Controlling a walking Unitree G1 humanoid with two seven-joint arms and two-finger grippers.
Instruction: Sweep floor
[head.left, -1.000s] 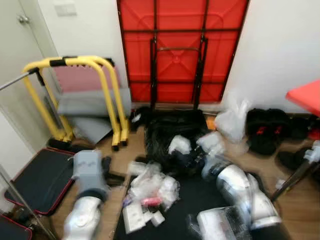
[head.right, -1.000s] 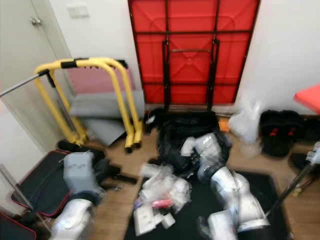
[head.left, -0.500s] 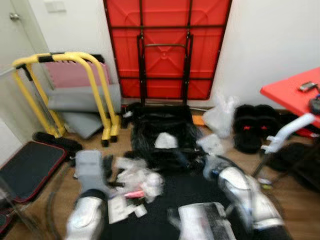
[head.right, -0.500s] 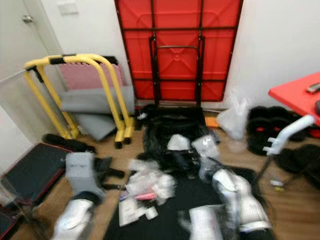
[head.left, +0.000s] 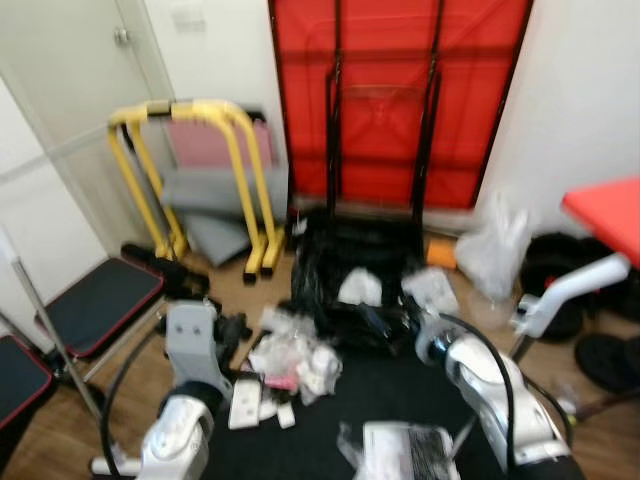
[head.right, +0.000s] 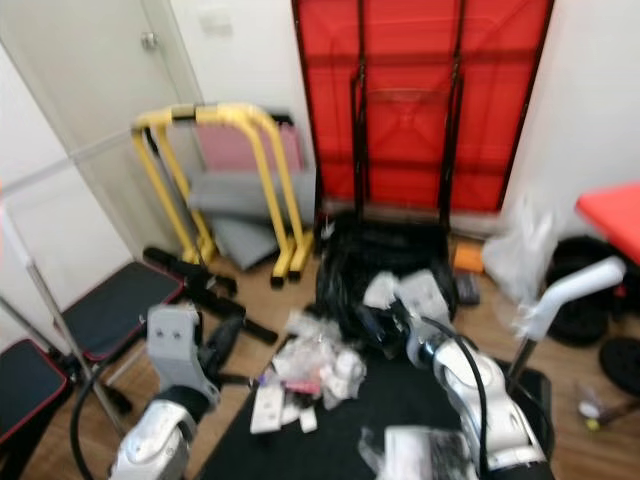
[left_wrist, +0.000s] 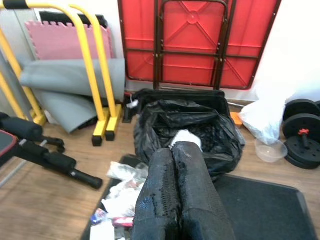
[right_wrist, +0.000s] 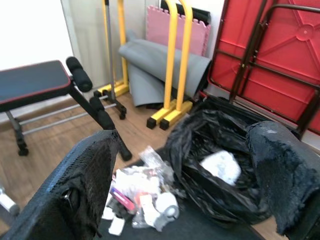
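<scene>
My two silver arms reach over a black mat (head.right: 400, 400). Litter pile (head.right: 310, 375) on its left edge, open black trash bag (head.right: 385, 265) behind it. Red folded table (head.right: 420, 100) on wall, yellow frame (head.right: 215, 180) at left.

Glossy crinkled black plastic bag (left_wrist: 200, 125), matt wood-look floor (left_wrist: 45, 200), rough-textured black fingers (left_wrist: 180, 200)

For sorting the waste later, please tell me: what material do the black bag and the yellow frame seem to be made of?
The black bag looks like thin glossy plastic film: it crumples into soft folds with shiny highlights. The yellow frame seems to be painted metal tubing, judging by its smooth bent round bars, though plastic coating cannot be excluded.
</scene>
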